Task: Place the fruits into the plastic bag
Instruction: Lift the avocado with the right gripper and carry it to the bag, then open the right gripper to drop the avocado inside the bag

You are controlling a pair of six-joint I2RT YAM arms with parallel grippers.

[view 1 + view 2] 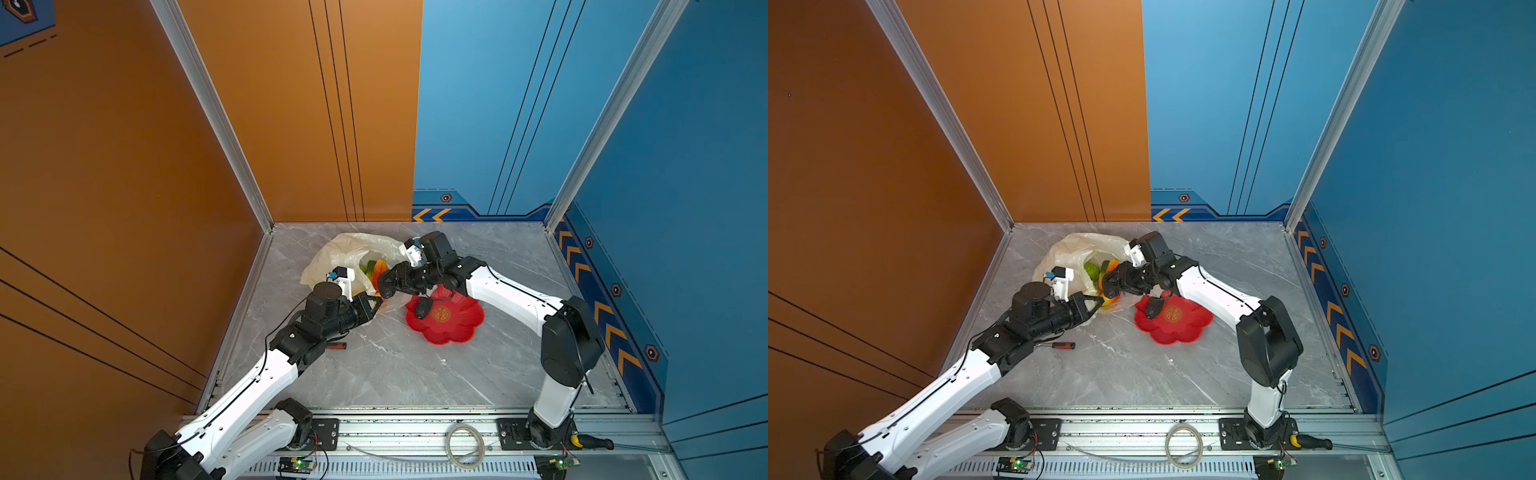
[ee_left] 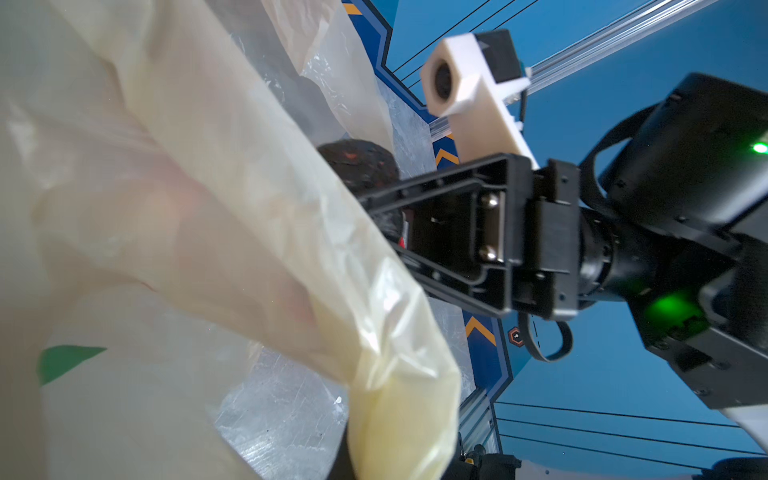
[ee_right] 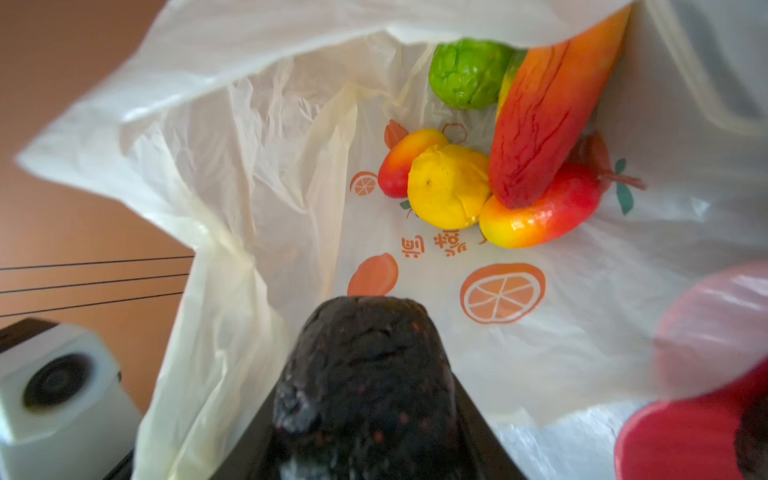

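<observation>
Cream-yellow and crinkly, the plastic bag [image 1: 340,253] lies open at the rear left of the worktop [image 1: 395,374]. The left gripper [image 1: 377,303] is pressed together on its near rim. Inside lie a green fruit [image 3: 467,72], a yellow fruit [image 3: 446,187] and red-orange fruits [image 3: 544,124]. The right gripper [image 1: 384,286] pinches a dark rough fruit [image 3: 365,365] at the bag's mouth. A second dark fruit [image 1: 423,308] rests on the red dish [image 1: 457,332].

Left end effector [image 1: 375,304] pinched; right end effector [image 1: 384,287] gripping.
</observation>
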